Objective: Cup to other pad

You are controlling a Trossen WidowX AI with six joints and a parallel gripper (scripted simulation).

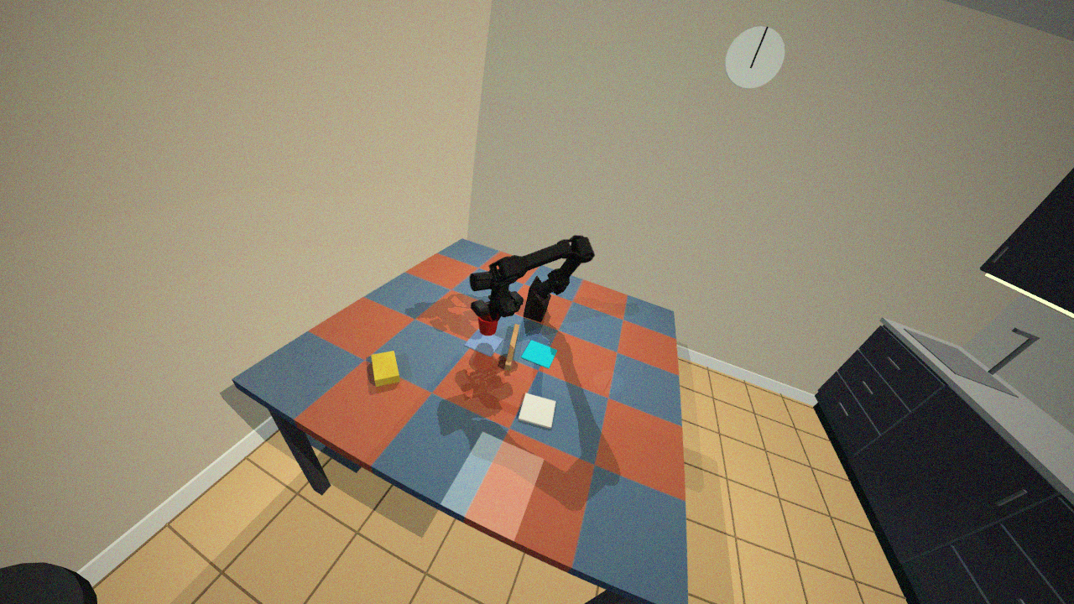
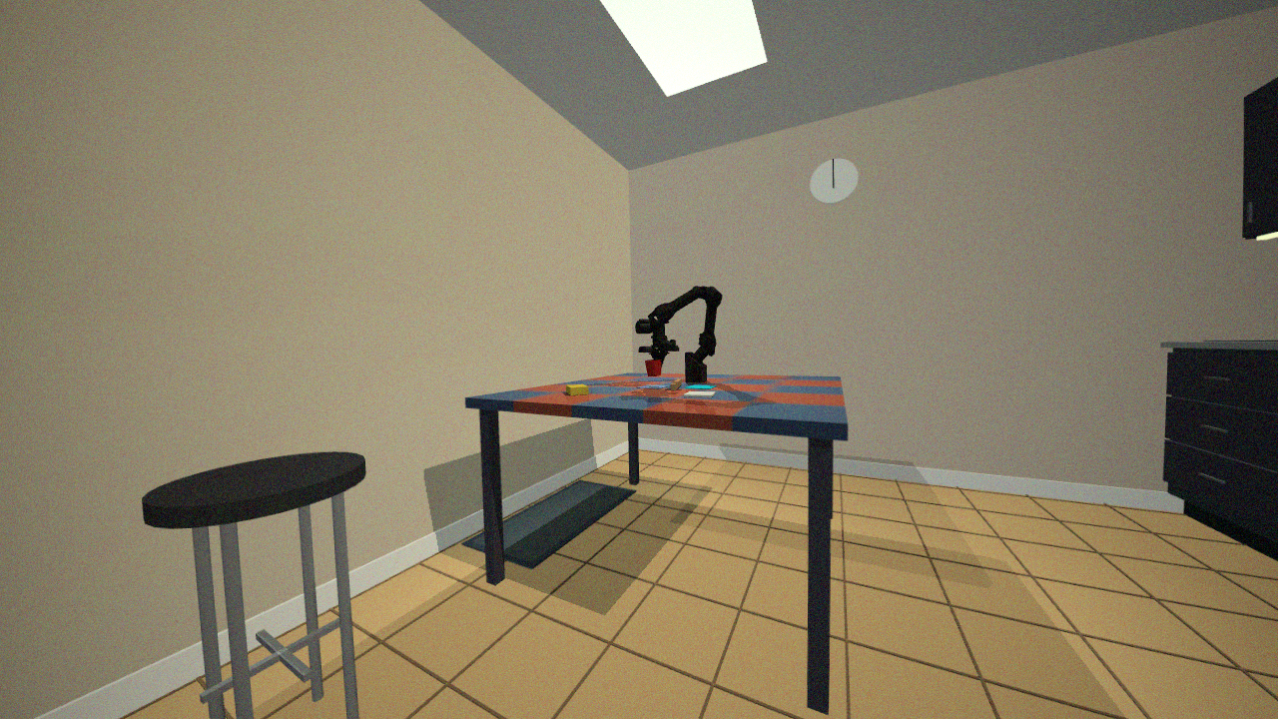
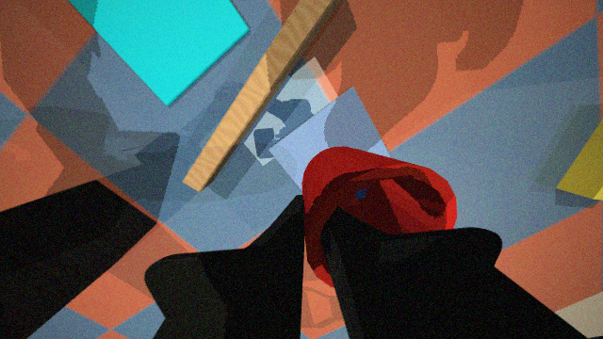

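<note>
With its fingers pinching the wall of the raised red cup (image 1: 487,325) (image 2: 654,367) (image 3: 325,165), the gripper (image 1: 489,315) (image 2: 656,359) (image 3: 307,200) could clip the wooden bar (image 1: 512,345) (image 2: 675,384) (image 3: 254,99) crossing low, spilling marbles

"What's your count from over there?"

"On my screens, one table (image 1: 645,443) (image 2: 553,407), one arm (image 1: 534,258) (image 2: 711,315), one gripper (image 1: 487,316) (image 2: 656,359) (image 3: 307,200), one red cup (image 1: 487,326) (image 2: 654,367) (image 3: 325,171)."

"Marbles?"

"I make out one blue marble (image 3: 361,193); I can't tell the total."

"Pads?"

"Two: one cyan pad (image 1: 539,353) (image 2: 700,386) (image 3: 174,42), one lavender pad (image 1: 481,345) (image 3: 299,146)."

"Anything else?"

"I count one wooden bar (image 1: 513,345) (image 2: 675,384) (image 3: 254,101), one yellow block (image 1: 384,367) (image 2: 577,389) (image 3: 586,169), one white slab (image 1: 537,409) (image 2: 699,393), one stool (image 1: 43,584) (image 2: 255,487), one wall clock (image 1: 754,57) (image 2: 834,180)."
</note>
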